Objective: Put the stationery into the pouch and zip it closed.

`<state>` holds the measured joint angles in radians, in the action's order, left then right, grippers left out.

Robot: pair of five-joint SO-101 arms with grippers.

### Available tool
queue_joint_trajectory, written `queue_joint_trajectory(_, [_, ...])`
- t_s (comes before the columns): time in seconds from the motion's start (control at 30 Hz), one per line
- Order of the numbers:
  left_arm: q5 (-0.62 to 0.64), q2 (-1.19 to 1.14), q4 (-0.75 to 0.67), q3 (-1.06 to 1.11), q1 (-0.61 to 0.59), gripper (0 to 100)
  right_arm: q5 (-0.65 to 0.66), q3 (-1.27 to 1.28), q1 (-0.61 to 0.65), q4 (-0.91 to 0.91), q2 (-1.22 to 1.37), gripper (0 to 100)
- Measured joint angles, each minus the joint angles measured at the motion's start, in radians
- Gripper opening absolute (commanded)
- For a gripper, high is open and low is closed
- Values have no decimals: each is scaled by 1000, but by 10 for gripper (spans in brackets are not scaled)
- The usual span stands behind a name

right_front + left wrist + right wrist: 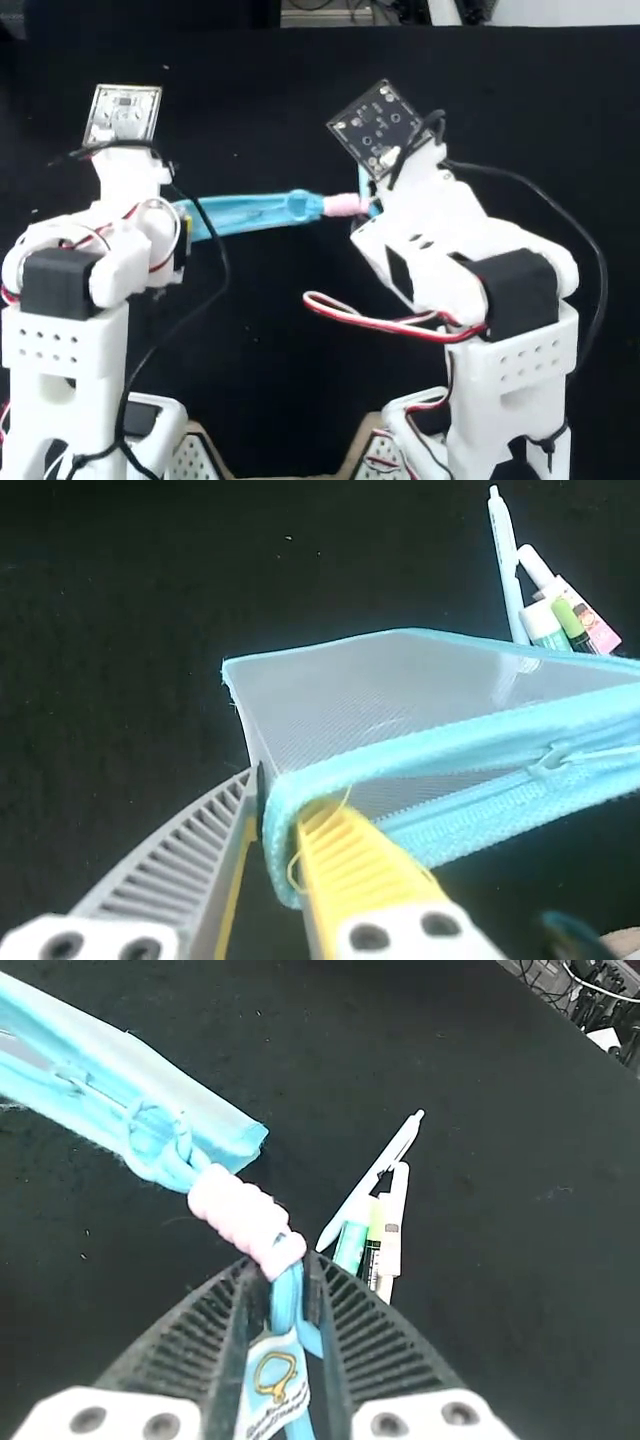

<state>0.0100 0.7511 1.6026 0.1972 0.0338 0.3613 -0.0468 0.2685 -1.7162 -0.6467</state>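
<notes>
A light blue mesh pouch hangs stretched above the black table between the two arms. My left gripper is shut on one end of the pouch, its yellow finger pressing on the zipper edge. My right gripper is shut on the blue strap with a pink wrap at the pouch's other end. The stationery, a pen, a green highlighter and a white tube, lies on the table beyond the pouch, outside it. In the left wrist view the stationery is past the far edge.
Black cloth covers the table. A red and white cable loops beside the right arm's base, and a black cable hangs off the left arm. The table's far edge borders a cluttered area behind.
</notes>
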Motion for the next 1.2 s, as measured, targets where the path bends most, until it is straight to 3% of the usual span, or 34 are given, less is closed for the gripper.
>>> queue_joint_trajectory(0.13, [0,-21,8,-37,0,137,3,0,0,0,0,11])
queue_joint_trajectory(0.37, [0,-29,43,-64,-2,64,5,37,-18,0,0,11])
queue_joint_trajectory(0.83, [0,-32,31,-12,-2,93,5,84,-18,18,0,11])
queue_joint_trajectory(0.93, [0,-31,14,-3,-2,30,5,84,-18,18,0,11])
queue_joint_trajectory(1.2, [0,-29,14,-43,-97,30,11,84,-75,18,0,11])
